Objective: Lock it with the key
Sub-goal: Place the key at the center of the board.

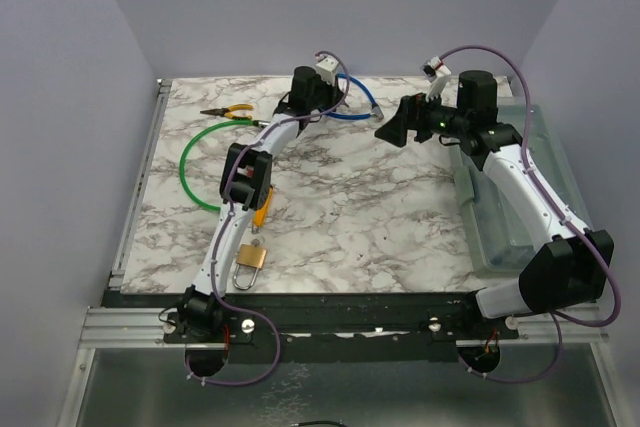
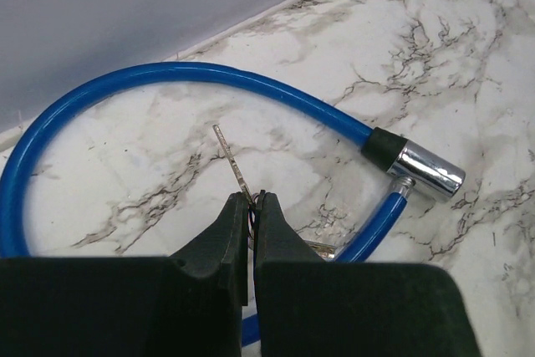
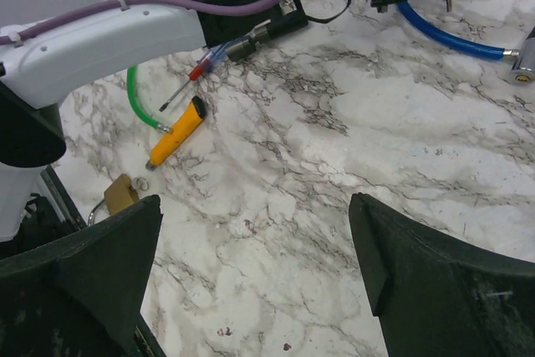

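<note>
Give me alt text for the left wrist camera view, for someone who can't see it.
The left gripper, shut, pinches a thin metal key whose blade points away over a marble table. Beyond it curves a blue cable lock, its chrome lock head lying to the right.

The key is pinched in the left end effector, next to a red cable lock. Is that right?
Almost. The cable lock is blue, not red; the left wrist view shows it. The key is pinched in the left end effector, next to that lock.
</note>
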You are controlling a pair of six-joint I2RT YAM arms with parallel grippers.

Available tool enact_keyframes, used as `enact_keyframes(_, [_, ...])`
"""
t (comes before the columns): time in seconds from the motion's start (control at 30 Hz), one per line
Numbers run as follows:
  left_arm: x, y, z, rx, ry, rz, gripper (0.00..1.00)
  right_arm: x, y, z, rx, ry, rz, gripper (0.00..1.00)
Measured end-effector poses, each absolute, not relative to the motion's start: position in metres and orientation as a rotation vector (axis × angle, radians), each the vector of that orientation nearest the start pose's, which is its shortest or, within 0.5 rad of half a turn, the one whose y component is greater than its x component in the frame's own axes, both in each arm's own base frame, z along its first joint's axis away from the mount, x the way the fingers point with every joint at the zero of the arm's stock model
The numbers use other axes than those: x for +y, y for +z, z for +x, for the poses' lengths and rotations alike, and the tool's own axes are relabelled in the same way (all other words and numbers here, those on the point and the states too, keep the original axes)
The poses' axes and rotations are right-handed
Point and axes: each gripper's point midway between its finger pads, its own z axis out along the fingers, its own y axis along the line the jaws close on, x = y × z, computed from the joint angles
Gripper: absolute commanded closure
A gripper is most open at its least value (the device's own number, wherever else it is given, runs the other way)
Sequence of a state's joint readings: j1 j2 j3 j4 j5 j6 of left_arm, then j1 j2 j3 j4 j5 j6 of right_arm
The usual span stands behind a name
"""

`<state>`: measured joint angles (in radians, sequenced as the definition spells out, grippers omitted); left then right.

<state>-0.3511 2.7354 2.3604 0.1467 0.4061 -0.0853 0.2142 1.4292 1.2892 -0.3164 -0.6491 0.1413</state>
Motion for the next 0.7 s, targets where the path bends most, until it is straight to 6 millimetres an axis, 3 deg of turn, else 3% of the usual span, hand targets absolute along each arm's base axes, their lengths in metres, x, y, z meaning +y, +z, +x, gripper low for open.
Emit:
enact_keyframes(0.1, [-0.327, 0.076, 0.666, 1.749, -0.636, 0.553, 0.91, 0.195, 0.271, 0.37, 1.973, 0.891, -0.497, 0.0])
enact_keyframes(0.3, [-0.33, 0.081, 0.67, 1.724, -0.597, 0.565, 0.47, 0.198, 0.273, 0.367, 1.971, 0.92, -0.505, 0.0])
enact_keyframes(0.47, [-0.321, 0.099, 0.667, 1.728, -0.585, 0.562, 0.36, 0.2, 0.274, 0.365, 1.966, 0.932, -0.516, 0.0])
enact_keyframes(0.6, [-0.305, 0.142, 0.65, 1.753, -0.594, 0.552, 0.26, 0.201, 0.281, 0.368, 1.943, 0.929, -0.536, 0.0])
enact_keyframes(0.7, [-0.283, 0.2, 0.63, 1.736, -0.613, 0.542, 0.2, 0.202, 0.284, 0.369, 1.928, 0.928, -0.558, 0.0])
